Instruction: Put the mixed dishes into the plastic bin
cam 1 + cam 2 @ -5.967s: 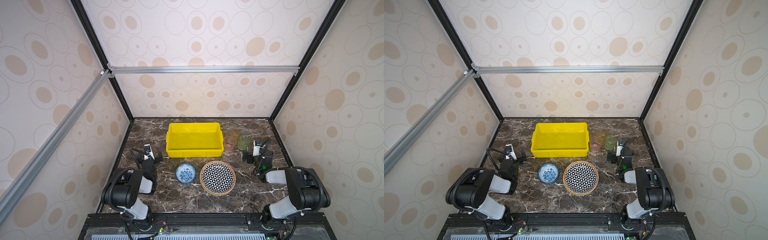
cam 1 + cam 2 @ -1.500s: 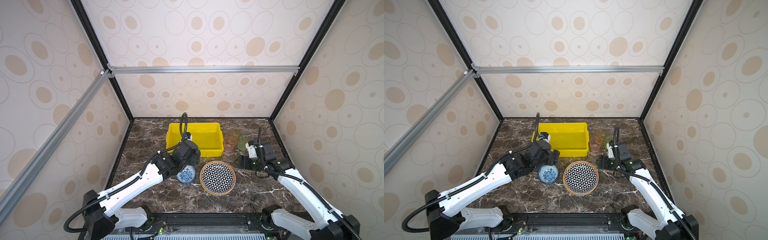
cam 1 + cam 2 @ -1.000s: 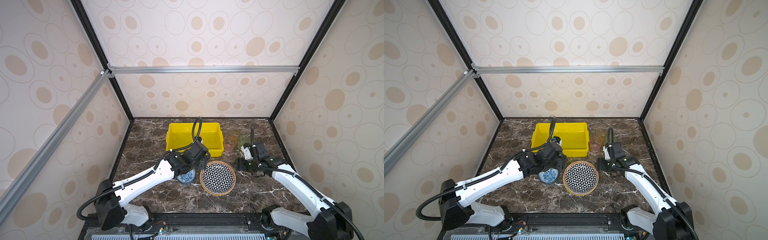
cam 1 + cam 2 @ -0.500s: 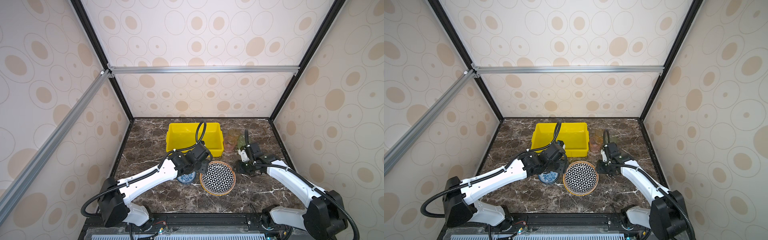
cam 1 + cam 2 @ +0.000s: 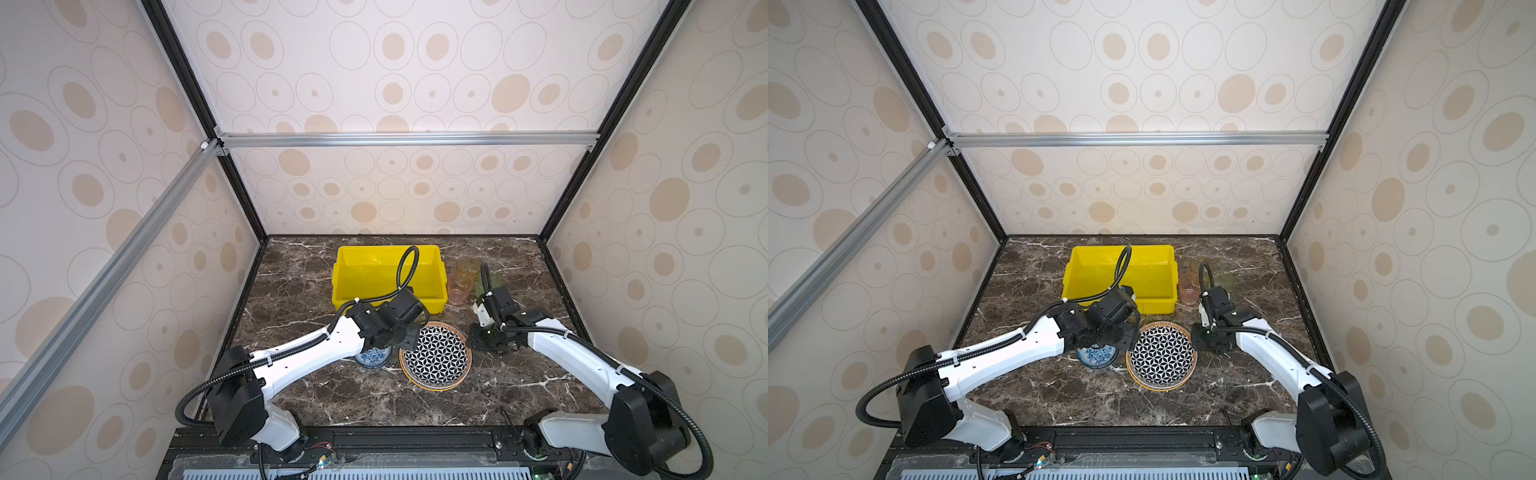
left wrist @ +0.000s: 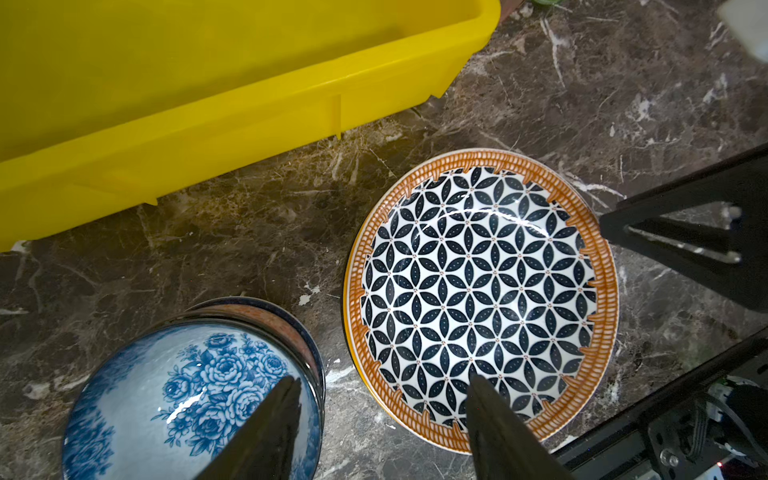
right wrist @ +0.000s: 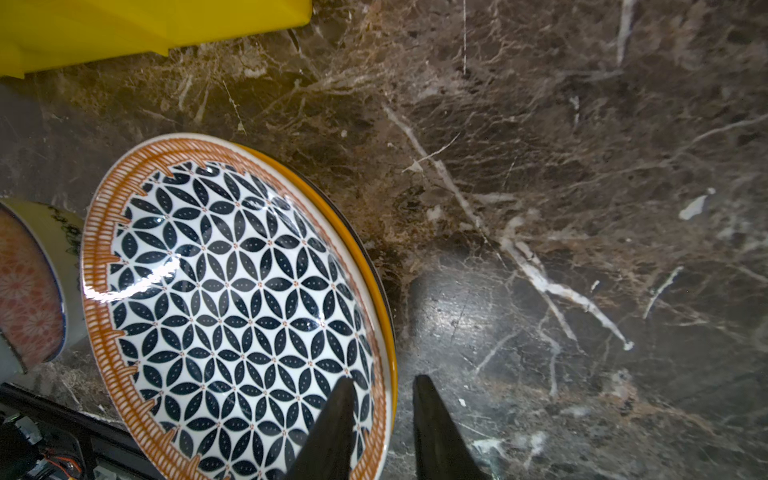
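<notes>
The bin stands at the far middle of the table, with the cups clustered just beside its right end. Nearer than the bin lies the plate, resting on a second plate. Just left of it, apart, the bowl sits nested in a lower bowl. The left gripper spans the gap between bowl and plate; the right gripper straddles the plate's right rim.

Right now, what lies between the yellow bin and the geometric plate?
Nothing but bare marble tabletop lies between the yellow bin and the geometric plate; the left wrist view shows that stretch plainly.
</notes>
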